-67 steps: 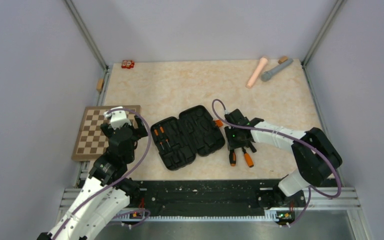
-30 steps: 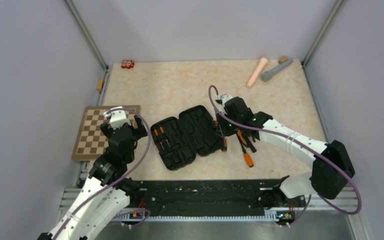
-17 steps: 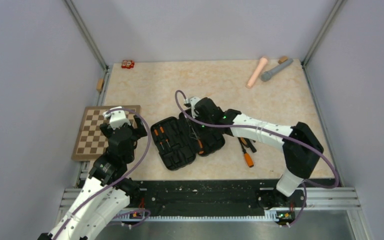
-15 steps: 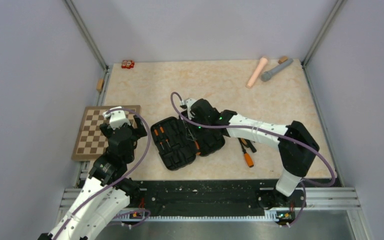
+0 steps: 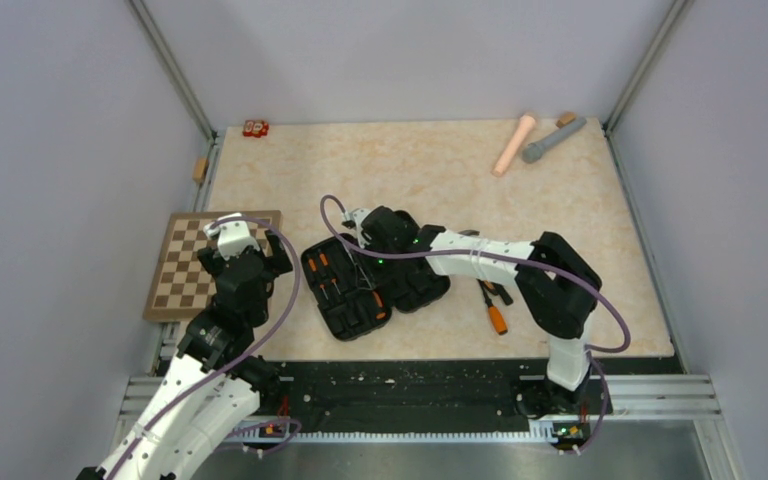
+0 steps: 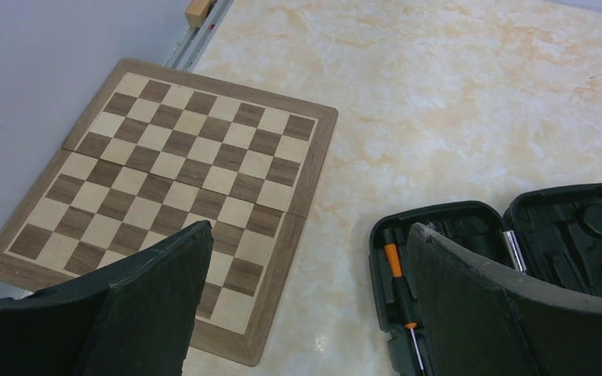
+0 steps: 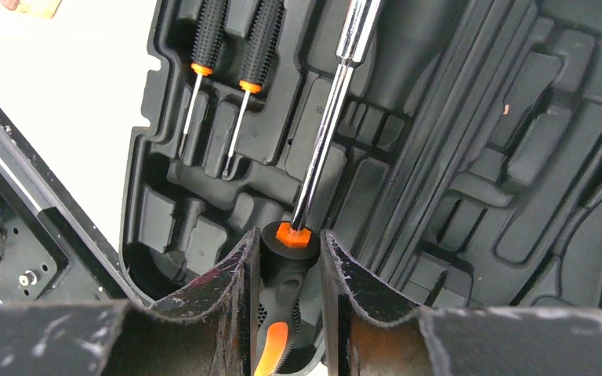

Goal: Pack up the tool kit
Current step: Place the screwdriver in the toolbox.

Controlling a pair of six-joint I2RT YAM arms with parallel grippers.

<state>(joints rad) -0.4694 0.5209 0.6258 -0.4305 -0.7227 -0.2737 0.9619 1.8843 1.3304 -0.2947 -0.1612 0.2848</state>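
The black tool kit case (image 5: pixel 410 290) lies open on the table. My right gripper (image 5: pixel 370 262) reaches over its left half, shut on the black-and-orange handle of a large screwdriver (image 7: pixel 291 262). The steel shaft (image 7: pixel 333 117) points away over the moulded slots (image 7: pixel 478 157). Two small screwdrivers (image 7: pixel 231 43) sit in their slots on the left. More orange-handled tools (image 5: pixel 493 303) lie on the table right of the case. My left gripper (image 5: pixel 245 258) hangs open with nothing in it over the gap between chessboard and case (image 6: pixel 307 235).
A brown chessboard (image 5: pixel 195 262) lies at the left edge of the table. A pink cylinder (image 5: pixel 513 143) and a grey one (image 5: pixel 552 139) rest at the back right. A small red object (image 5: pixel 255 127) sits at the back left corner.
My right arm has swung left with the screwdriver, from the case's right edge to over its left half. The left arm has stayed still.
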